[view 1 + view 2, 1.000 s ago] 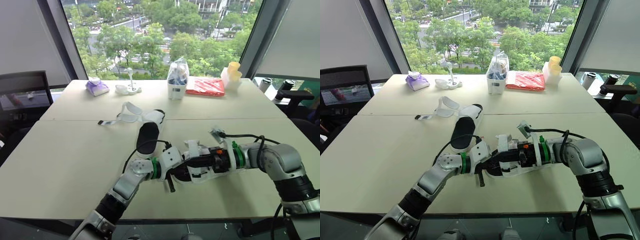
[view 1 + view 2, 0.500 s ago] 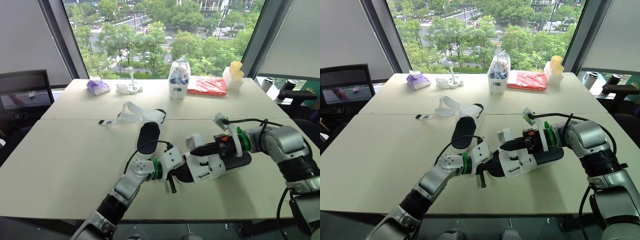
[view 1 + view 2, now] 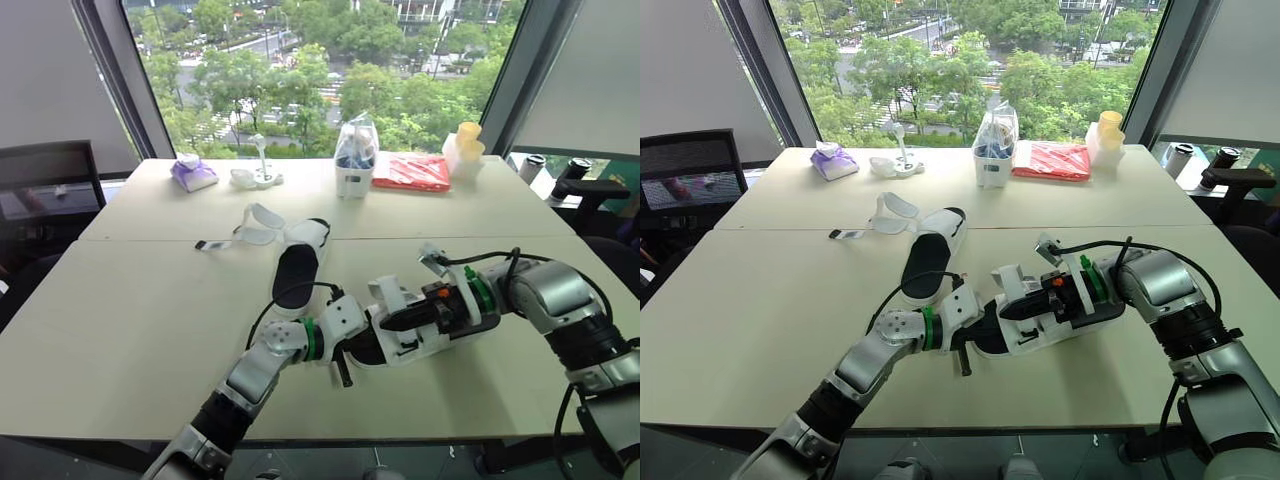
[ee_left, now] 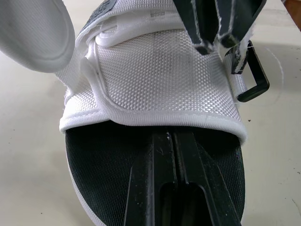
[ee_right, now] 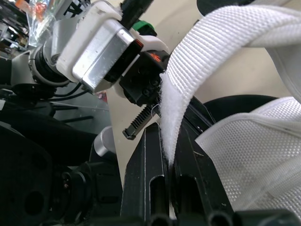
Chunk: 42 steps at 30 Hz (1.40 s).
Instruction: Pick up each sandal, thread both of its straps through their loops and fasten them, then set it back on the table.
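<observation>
Sandal (image 3: pixel 405 340) at 6 o'clock of table (image 3: pixel 130 320) centre | left gripper (image 4: pixel 171 136) closed, tips tucked under its band | right gripper (image 5: pixel 167 136) pinching strap (image 5: pixel 211 52) | judged light, sole stiff, webbing limp: hold strap near tip | second sandal (image 3: pixel 297 265) at 10 o'clock, unfastened

Wide bare worktop (image 3: pixel 120 330) on the left and at the near right corner. Tight at centre around the near sandal (image 3: pixel 410 340), strap (image 3: pixel 384 292) raised. Just beyond, barred by the second sandal (image 3: pixel 297 268), loose straps (image 3: pixel 248 228) spread leftward. Far edge lined with pouch (image 3: pixel 194 175), bag (image 3: pixel 355 155), red packet (image 3: pixel 411 173), cups (image 3: pixel 464 148).
</observation>
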Motion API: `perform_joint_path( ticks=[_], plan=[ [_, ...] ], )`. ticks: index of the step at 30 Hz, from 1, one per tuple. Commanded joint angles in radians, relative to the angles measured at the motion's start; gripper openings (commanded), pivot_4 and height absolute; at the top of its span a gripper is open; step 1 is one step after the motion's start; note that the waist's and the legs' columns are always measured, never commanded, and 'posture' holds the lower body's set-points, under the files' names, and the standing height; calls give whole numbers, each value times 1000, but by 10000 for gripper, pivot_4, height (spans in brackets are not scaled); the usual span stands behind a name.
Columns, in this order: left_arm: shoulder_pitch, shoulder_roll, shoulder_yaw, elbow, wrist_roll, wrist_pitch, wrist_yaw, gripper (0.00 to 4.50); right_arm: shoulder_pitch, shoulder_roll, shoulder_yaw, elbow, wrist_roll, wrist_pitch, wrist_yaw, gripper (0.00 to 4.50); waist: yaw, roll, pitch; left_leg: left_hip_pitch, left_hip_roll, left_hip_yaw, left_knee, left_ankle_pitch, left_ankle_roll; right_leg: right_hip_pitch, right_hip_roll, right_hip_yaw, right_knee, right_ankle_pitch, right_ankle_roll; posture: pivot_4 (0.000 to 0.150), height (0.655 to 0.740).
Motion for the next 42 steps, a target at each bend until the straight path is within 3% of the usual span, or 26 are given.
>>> perform_joint_path(
  ticks=[1, 10, 23, 29, 42],
  plan=[
    [31, 17, -35, 49, 34, 39, 2, 0, 7, 15, 22, -6, -22, -28, 12, 458, -4, 0, 0, 0, 0, 0, 0, 0, 0, 0, 0, 0, 0, 0, 0, 1500, 7400],
    [32, 17, -36, 52, 33, 39, 5, 0, -43, 47, -46, -8, 57, 115, 13, 458, -10, 0, 0, 0, 0, 0, 0, 0, 0, 1, 0, 0, 0, 0, 0, 1500, 7400],
    [39, 21, -36, 46, 34, 41, 5, 0, 13, 38, 11, -21, -8, 28, 23, 458, -11, 0, 0, 0, 0, 0, 0, 0, 0, 1, 0, 0, 0, 0, 0, 1500, 7400],
    [38, 22, -34, 47, 34, 42, 7, 0, 42, 25, 75, -11, -122, -158, 41, 458, -13, -1, -3, 1, 0, 0, 0, 0, 0, 1, 0, 0, 0, 0, 0, 1500, 7400],
    [37, 19, -33, 50, 33, 38, 16, 0, 58, 3, 172, 46, -435, -764, 84, 458, -12, -4, -8, 2, 0, 0, 0, 0, -1, 2, 0, 0, 0, 1, 4, 1500, 7400]
  ],
)
